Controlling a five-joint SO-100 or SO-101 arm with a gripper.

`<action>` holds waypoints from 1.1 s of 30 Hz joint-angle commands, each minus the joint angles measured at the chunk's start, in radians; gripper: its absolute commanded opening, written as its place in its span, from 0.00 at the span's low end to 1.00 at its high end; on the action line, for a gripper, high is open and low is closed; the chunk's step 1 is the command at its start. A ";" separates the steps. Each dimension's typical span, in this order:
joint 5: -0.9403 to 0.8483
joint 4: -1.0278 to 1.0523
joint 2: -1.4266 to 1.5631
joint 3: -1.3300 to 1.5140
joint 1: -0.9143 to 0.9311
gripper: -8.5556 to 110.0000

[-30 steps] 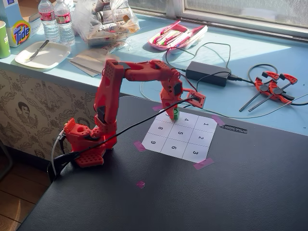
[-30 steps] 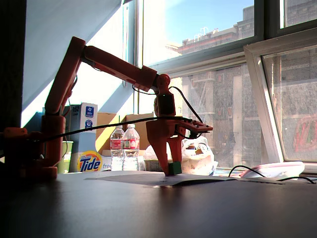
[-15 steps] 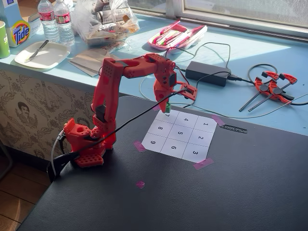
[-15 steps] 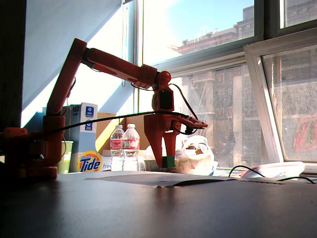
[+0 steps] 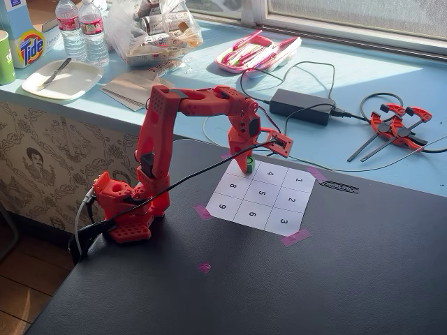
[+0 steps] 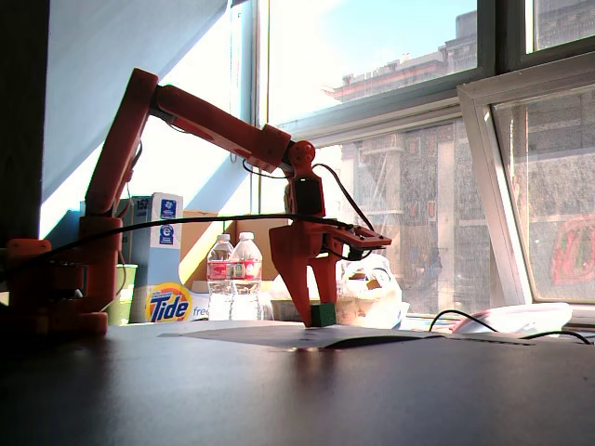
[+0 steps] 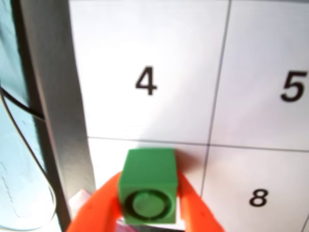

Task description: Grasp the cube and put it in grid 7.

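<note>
Grasp done: fingers (image 7: 147, 212) closed on the cube (image 7: 147, 191), low over grid 7 (image 7: 190, 166), lower centre of wrist view; release remains

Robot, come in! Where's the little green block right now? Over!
Claw shut on the cube. Cube low over grid 7, beside cell 4. Nothing in the way.

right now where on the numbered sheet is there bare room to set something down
Cells 1, 2, 3, 5, 6, 8 and 9 lie bare. The crowded corner is cell 7, where the gripper holds the green cube low over it. Cell 4 beside it is bare too.
</note>
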 commanded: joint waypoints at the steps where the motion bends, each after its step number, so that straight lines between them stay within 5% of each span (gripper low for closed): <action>1: -0.031 -0.074 0.098 0.057 0.012 0.16; 4: -0.049 -0.104 0.149 0.115 0.009 0.37; 17: -0.038 0.077 0.356 0.107 0.049 0.40; 20: -0.009 0.080 0.459 0.114 0.100 0.35; 25: 0.080 -0.015 0.713 0.143 0.238 0.07; 33: 0.337 0.092 1.023 0.138 0.595 0.07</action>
